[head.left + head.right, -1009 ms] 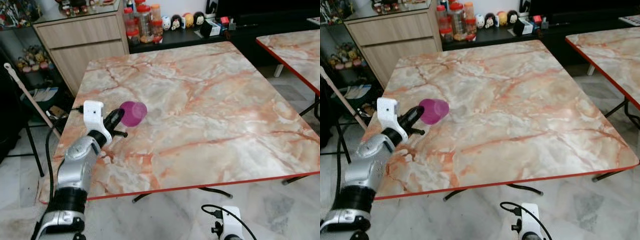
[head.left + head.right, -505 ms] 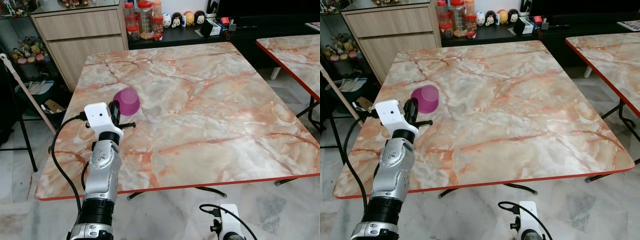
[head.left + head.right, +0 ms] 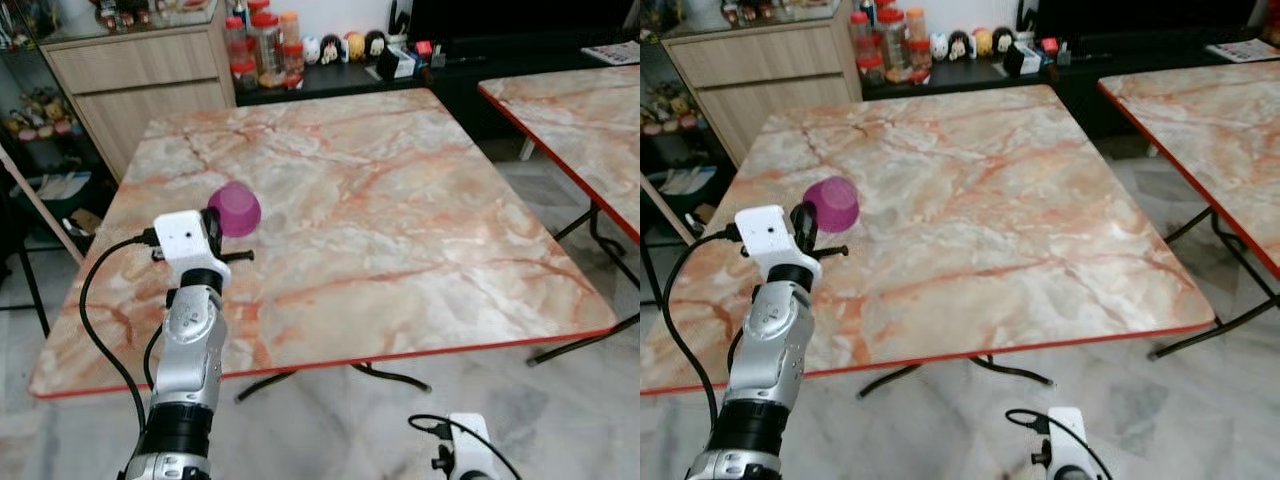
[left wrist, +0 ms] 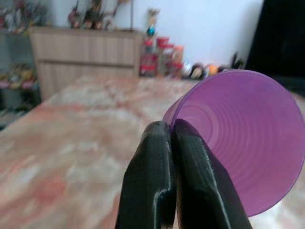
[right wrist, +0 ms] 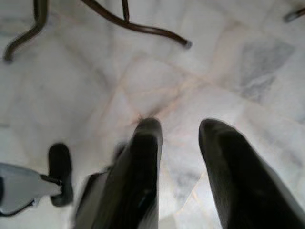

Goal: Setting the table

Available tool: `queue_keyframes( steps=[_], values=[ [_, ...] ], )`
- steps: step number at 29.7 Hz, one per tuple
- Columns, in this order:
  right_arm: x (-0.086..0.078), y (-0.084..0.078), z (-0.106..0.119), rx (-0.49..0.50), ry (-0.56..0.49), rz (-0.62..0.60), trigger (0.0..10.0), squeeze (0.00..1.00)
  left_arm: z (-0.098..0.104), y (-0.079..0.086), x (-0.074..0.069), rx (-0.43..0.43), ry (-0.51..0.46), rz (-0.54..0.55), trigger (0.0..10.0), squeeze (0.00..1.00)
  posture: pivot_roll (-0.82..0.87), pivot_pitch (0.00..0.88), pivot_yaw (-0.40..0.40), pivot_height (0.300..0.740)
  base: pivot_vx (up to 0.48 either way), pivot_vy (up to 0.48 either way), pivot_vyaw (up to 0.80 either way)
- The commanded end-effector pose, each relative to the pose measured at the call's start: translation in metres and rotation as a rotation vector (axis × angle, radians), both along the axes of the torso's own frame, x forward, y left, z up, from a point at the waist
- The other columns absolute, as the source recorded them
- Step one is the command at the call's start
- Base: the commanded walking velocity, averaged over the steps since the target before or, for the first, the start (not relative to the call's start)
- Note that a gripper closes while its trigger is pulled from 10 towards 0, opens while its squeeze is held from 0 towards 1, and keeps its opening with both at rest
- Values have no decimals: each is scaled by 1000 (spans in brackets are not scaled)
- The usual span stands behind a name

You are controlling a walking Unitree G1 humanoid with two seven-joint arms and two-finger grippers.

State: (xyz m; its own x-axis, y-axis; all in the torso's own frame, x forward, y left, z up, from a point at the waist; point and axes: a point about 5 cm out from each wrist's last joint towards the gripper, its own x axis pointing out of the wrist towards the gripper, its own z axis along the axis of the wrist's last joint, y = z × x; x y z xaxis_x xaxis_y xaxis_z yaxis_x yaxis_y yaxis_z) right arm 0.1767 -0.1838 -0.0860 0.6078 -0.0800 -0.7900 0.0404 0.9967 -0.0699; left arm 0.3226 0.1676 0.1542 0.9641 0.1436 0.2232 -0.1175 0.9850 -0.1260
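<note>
Head stereo pair looks down across the table point(image 3: 400, 200); wrist cameras face along their fingers.

a square marble-patterned tabletop point(image 3: 400, 200) with orange veins and a red edge was seen on black folding legs. a second matching tabletop point(image 3: 580, 100) was seen just beside it, over a pale marble floor point(image 3: 560, 420).

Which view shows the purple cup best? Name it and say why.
The left wrist view: the purple cup looms large, its ribbed inside facing the camera and its rim pinched between the left gripper's fingers. Both eye views show it small, from above, held on its side over the marble table near the robot's left edge.
</note>
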Motion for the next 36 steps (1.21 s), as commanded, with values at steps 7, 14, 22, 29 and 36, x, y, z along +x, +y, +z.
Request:
queue_keyframes(
  steps=[7,14,22,29,36],
  values=[
    [2,-4,2,-11,-11,15,10000,0,7,-11,2,6,-29,-22,10000,0,96,40,48,740,0,-466,0],
    [5,-5,3,-22,-20,42,10000,0,7,-10,1,4,-30,-22,10000,0,96,30,40,740,0,-456,159],
    [5,-5,3,-21,-18,57,10000,0,8,-11,2,-6,-39,-13,10000,0,102,0,24,740,0,-448,400],
    [11,-9,7,-27,-32,46,10000,0,5,-17,2,-13,-31,-32,10000,0,88,0,29,740,0,-433,0],
    [7,-7,5,-26,-25,48,10000,0,5,-20,1,-10,-31,-45,10000,0,78,0,36,740,0,-429,0]
  ],
)
